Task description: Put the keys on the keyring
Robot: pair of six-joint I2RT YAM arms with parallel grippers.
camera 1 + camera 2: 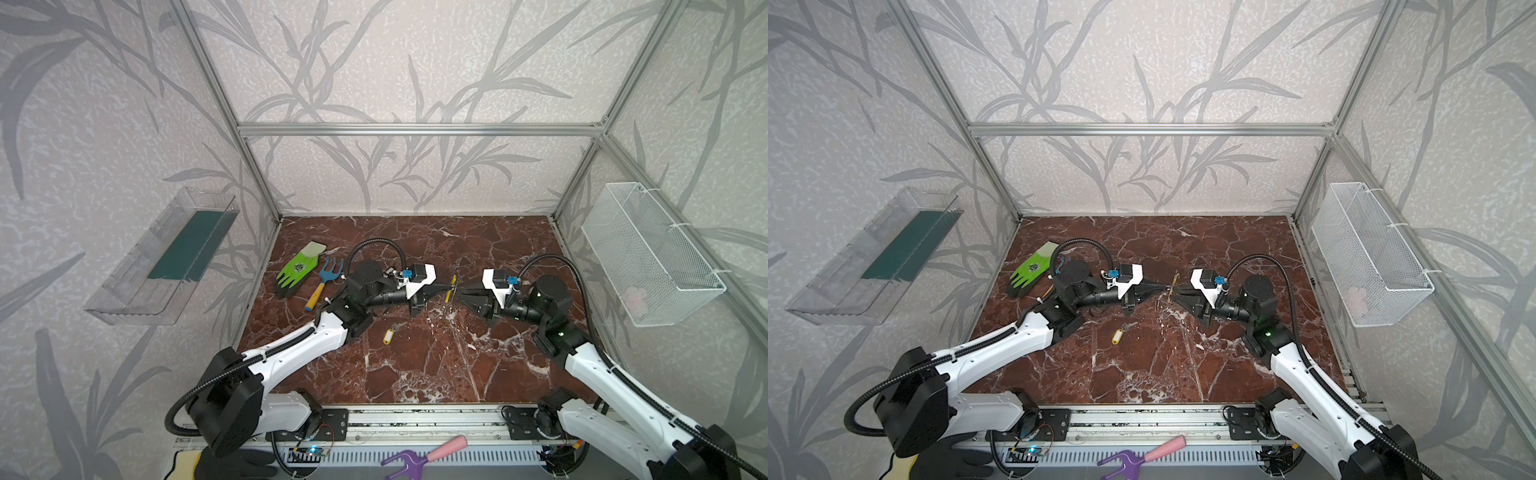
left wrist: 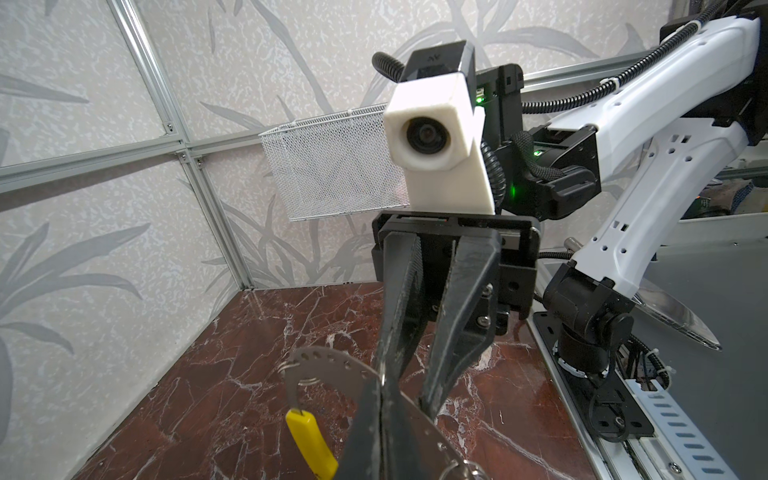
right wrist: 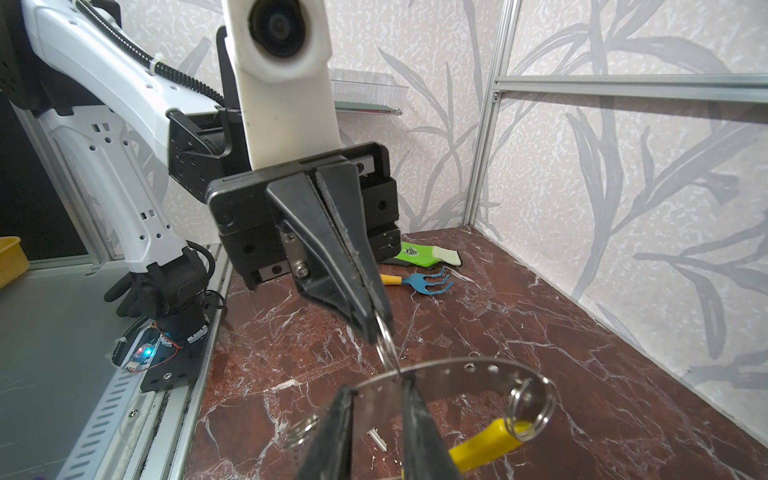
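Observation:
The keyring [image 3: 457, 374] is a curved grey metal band with holes, held above the middle of the table; a yellow piece [image 3: 486, 444] hangs from one end. My right gripper [image 3: 378, 384] is open at the band. My left gripper [image 2: 381, 376] faces it, shut on a small wire ring [image 3: 386, 338] that touches the band's edge. In both top views the two grippers [image 1: 451, 286] [image 1: 458, 293] meet tip to tip. One key with a yellow tag [image 1: 388, 336] [image 1: 1118, 336] lies on the table nearer the front. A key blade [image 3: 377, 439] shows under the band.
A green glove [image 1: 297, 270] and a blue hand rake [image 1: 328, 274] lie at the back left. A white wire basket [image 1: 648, 253] hangs on the right wall, a clear tray [image 1: 166, 257] on the left wall. A purple and pink rake [image 1: 419, 455] lies past the front rail.

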